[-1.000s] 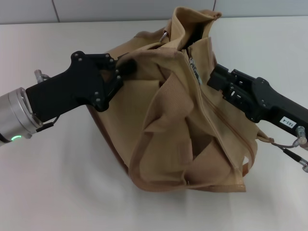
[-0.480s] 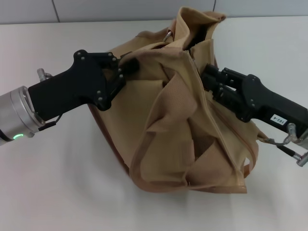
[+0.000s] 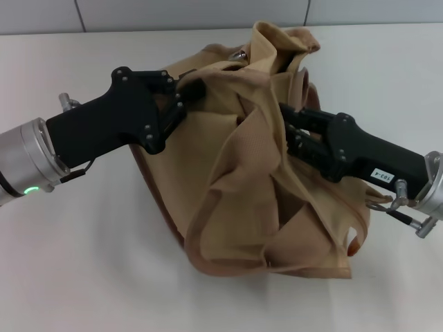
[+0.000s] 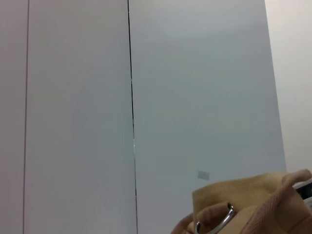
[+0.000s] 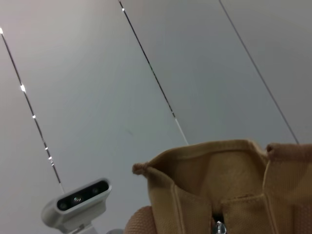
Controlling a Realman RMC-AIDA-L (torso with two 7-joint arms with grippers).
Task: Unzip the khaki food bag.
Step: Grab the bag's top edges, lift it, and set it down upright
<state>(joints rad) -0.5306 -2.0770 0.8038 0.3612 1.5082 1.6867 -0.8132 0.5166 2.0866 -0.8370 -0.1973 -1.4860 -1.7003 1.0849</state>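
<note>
Tan canvas bag point(image 3: 256, 180) slumps mid-table; left gripper point(image 3: 188, 90) pinches its far edge, right gripper point(image 3: 285, 119) is buried in folds, grip unclear, so pull the zipper steadily against taut fabric.

Bright, even overhead light; soft shadow under the khaki food bag point(image 3: 263, 207); wrist views slightly hazy.

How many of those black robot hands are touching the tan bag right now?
2. The left tool presses into the bag at its upper left side. The right tool reaches into the folds near the top middle. The fabric hides the right tip.
</note>
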